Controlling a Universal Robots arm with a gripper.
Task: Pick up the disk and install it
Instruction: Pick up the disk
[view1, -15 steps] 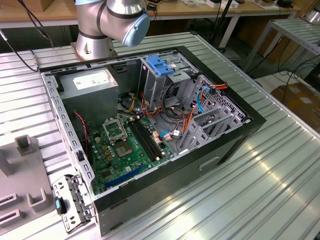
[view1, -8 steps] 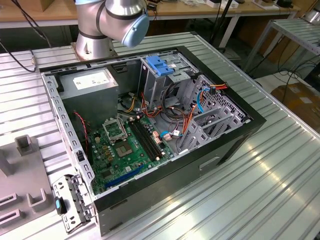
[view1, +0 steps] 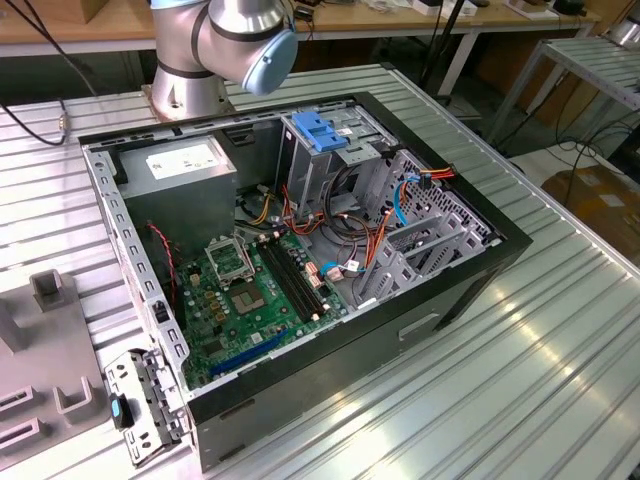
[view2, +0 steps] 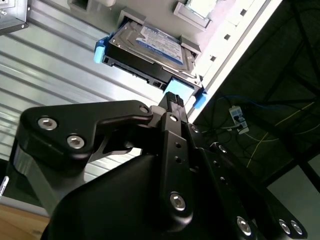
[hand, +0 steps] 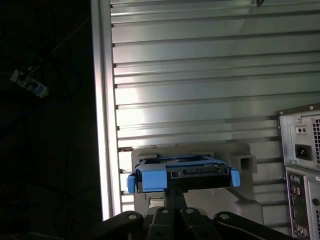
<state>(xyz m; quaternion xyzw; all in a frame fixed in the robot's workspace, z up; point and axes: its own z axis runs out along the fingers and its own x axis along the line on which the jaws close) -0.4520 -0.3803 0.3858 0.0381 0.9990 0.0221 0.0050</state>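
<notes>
Grasping stage of the pick-up, by judgement; install not yet begun.

- Ribbed metal tabletop (hand: 200, 75).
- Open computer case (view1: 440, 290), lying on its side.
- Grey holder (hand: 245, 162) near the tabletop's edge, apart from the case, carrying the disk (view2: 150, 45). The disk is silver, white-and-blue label facing sideways, with blue side rails.
- Tool (hand: 174, 192) pressed together on the disk's blue end rail.

Lifting calls for a straight pull clear of the holder.

Open computer case (view1: 440, 300) lay on the table (view1: 540, 380), robot base (view1: 185, 95) behind it. Within: power supply box (view1: 180, 170) in the far corner toward the exterior view's left; drive cage (view1: 320, 165) beside it, toward that view's right; motherboard (view1: 250, 295) on the floor before both. On a holder (hand: 225, 155) near the table edge sat the disk (view2: 150, 45) (hand: 195, 172), the gripper (view2: 172, 100) (hand: 174, 192) just beside its end
</notes>
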